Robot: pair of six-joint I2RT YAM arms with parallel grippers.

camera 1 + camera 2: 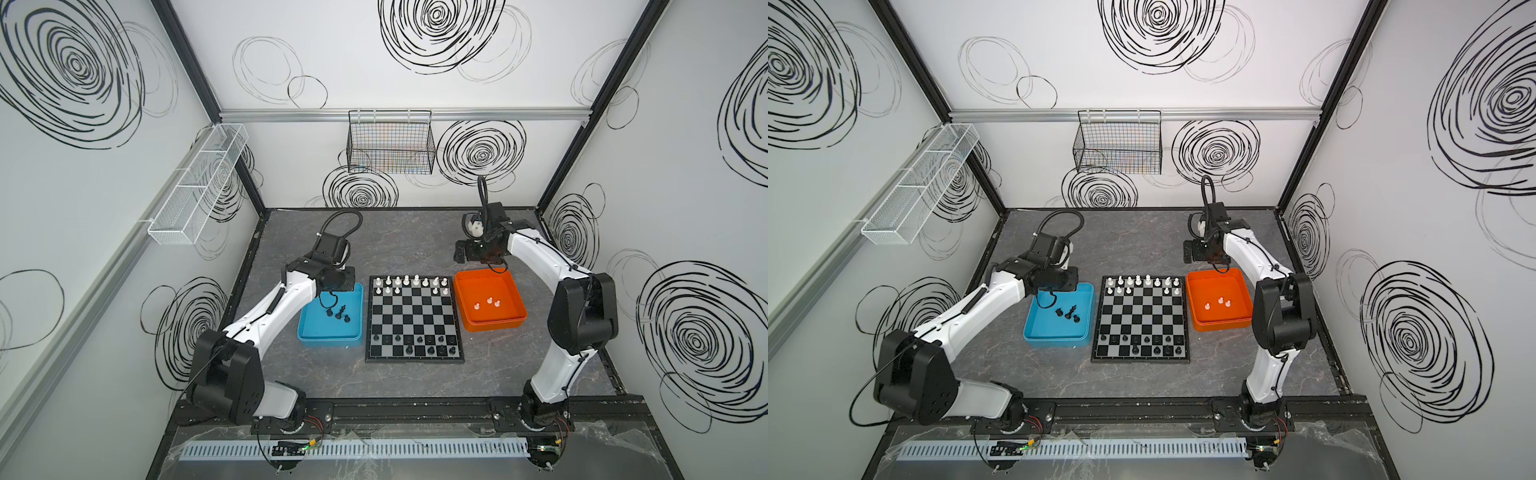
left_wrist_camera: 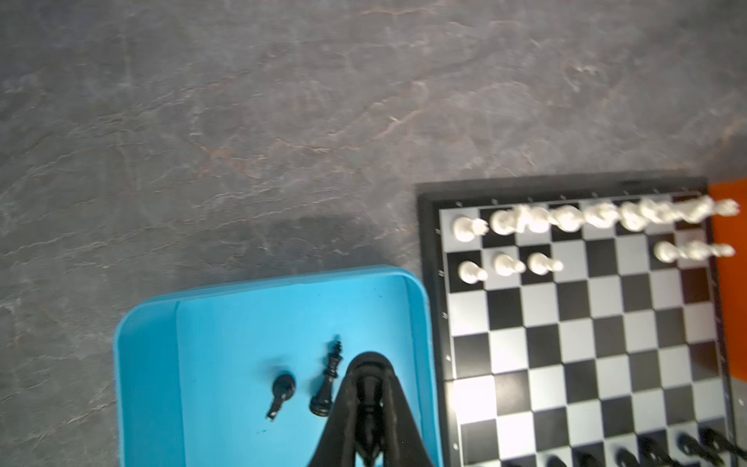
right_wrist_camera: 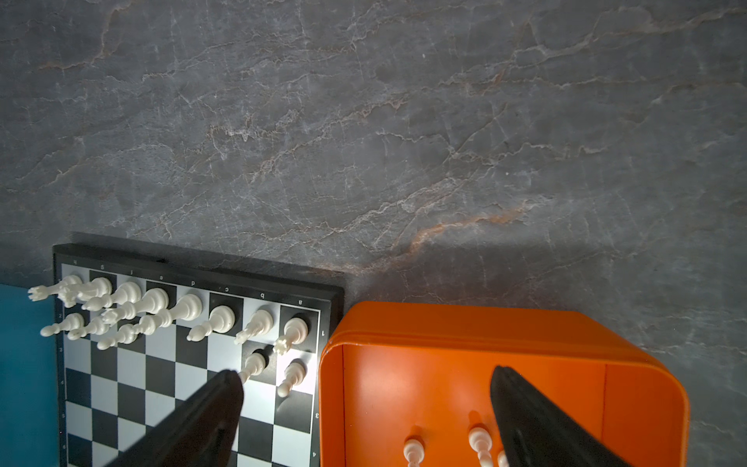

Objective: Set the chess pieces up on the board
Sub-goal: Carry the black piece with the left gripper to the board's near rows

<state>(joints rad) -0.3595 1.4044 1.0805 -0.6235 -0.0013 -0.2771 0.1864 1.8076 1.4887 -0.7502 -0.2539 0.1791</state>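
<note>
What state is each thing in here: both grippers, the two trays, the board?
left gripper: jaws shut above the blue tray, apparently on a black piece.
right gripper: jaws wide open, empty.
blue tray: black king and two smaller black pieces lying inside.
orange tray: three white pawns inside.
board: white back row full, pawn row three short; black rows partly filled.

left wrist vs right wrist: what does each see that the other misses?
Left wrist only: the inside of the blue tray, with a black king and a smaller black piece lying in it, and the shut left gripper. Right wrist only: the inside of the orange tray, white pawns, and the open right gripper. Both: board, white pieces, grey tabletop.
</note>
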